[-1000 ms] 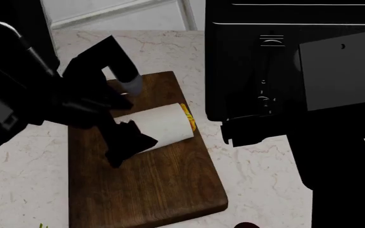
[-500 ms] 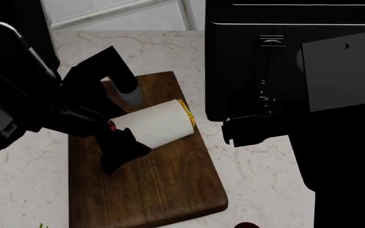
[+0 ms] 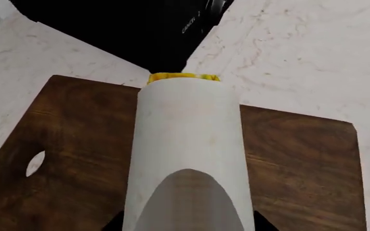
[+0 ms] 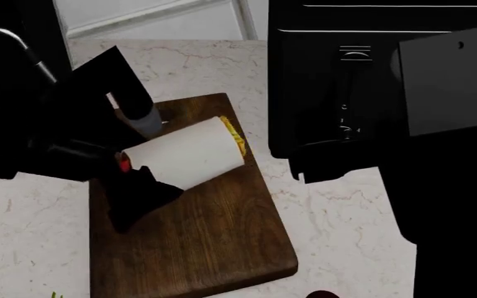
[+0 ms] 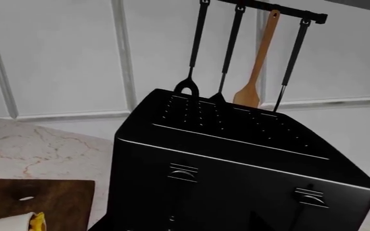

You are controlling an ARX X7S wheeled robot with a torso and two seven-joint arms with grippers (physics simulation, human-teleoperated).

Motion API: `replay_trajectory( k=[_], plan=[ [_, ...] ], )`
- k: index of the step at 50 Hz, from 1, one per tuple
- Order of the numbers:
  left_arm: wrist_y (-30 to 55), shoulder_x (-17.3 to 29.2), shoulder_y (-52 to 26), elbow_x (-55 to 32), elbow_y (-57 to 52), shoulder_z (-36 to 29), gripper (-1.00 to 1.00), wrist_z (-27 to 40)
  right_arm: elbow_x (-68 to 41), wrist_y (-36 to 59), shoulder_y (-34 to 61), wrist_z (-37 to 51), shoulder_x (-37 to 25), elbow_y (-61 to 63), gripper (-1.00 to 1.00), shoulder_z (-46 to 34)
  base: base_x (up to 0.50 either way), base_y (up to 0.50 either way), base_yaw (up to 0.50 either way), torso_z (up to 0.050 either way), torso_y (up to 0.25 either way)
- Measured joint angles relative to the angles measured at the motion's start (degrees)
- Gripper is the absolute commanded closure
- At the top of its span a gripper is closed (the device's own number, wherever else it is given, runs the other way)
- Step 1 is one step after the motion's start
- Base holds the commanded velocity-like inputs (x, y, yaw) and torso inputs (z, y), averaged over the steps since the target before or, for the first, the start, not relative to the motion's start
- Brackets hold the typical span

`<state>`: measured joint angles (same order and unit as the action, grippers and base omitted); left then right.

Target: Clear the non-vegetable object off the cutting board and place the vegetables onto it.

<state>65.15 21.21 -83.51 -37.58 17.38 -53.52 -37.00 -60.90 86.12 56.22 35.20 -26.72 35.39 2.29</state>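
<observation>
**Over the board, the wrap sits in the left gripper**

Over the far end of the board (image 4: 197, 230), the left gripper (image 4: 135, 155) has its fingers closed around the near end of the wrap (image 4: 184, 152), one finger (image 4: 135, 108) on the far side, the other (image 4: 139, 198) on the near side. The wrap points toward the right edge of the board, yellow filling at that tip and a spot of red beside the gripper. From the left wrist view the wrap (image 3: 188, 149) runs straight out from the camera, across the board (image 3: 63, 159), whose hole shows off to one side; whether it touches the wood or hangs just above it, I cannot tell.

At the near edge of the worktop (image 4: 338, 217), a dark red sliver, the beet (image 4: 322, 294), peeks into the head view just off the board's near right corner. A toaster (image 4: 346, 81) stands at the back right, beside the board. The right gripper is visible at the right of the head view; its wrist camera looks at the toaster (image 5: 236, 168) and a rack of utensils (image 5: 256, 53) on the wall.
</observation>
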Motion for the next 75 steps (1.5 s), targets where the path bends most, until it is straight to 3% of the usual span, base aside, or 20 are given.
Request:
replay_trajectory(
  k=[12, 25, 48, 75],
  plan=[
    [10.4, 6.7, 4.5, -7.6, -16.1, 9.2, 1.00, 9.6, -1.2, -1.4, -0.4, 0.8, -0.4, -0.1, -1.00, -0.3, 0.00, 0.00, 0.00, 0.000, 0.001],
    [17.8, 13.6, 10.5, -14.9, -26.5, 18.9, 1.00, 18.2, -1.4, -3.5, -0.6, 0.8, -0.9, -0.6, -1.00, -1.2, 0.00, 0.00, 0.00, 0.000, 0.001],
    [20.2, 26.4, 15.9, -19.4, -31.9, 26.3, 1.00, 24.6, -3.3, -4.4, 1.0, 2.3, -1.2, -1.5, -1.00, -2.7, 0.00, 0.00, 0.00, 0.000, 0.000],
    [20.7, 36.5, 24.5, -27.4, -36.1, 33.5, 1.00, 31.3, -3.6, -6.8, 0.6, 2.8, -1.8, -2.0, -1.00, -4.4, 0.00, 0.00, 0.00, 0.000, 0.001]
  ],
)
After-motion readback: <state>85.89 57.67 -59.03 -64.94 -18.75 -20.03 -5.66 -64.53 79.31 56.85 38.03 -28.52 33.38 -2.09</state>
